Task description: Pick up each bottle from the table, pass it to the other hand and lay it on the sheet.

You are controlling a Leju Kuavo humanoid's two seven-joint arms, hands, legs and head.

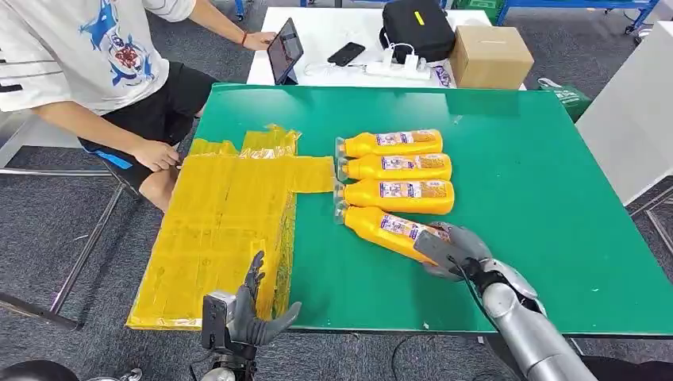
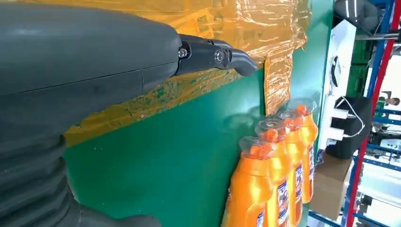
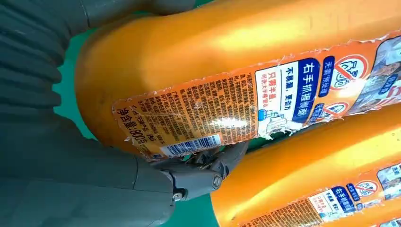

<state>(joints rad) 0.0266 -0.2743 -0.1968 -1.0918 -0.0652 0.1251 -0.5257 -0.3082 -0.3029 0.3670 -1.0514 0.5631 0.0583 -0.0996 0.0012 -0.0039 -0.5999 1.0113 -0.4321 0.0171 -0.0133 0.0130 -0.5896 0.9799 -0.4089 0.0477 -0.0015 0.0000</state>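
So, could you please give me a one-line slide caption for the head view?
Right hand grips the nearest of four orange bottles on the green table; left hand waits open.

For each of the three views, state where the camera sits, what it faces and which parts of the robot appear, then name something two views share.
Head view: high on the body, looking down on the green table; left hand and right hand visible.
Left wrist view: behind the left hand, facing the yellow sheet.
Right wrist view: behind the right hand, against the nearest bottle.
Shared: all show the bottles.
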